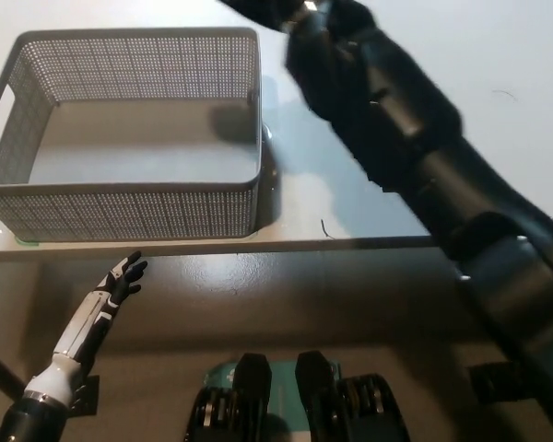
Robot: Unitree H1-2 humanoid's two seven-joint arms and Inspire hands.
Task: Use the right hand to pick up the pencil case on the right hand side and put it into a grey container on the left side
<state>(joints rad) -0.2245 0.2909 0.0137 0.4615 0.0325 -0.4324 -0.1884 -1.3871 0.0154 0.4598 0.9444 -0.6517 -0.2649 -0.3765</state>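
Head view: the black right arm reaches diagonally across the white table, and the right hand is cut off by the top edge just past the grey container's right wall, so can't tell what its fingers are doing. Pencil case isn't visible, probably held in the right hand. Container interior looks open. White left hand hangs below the table edge, fingers loosely spread
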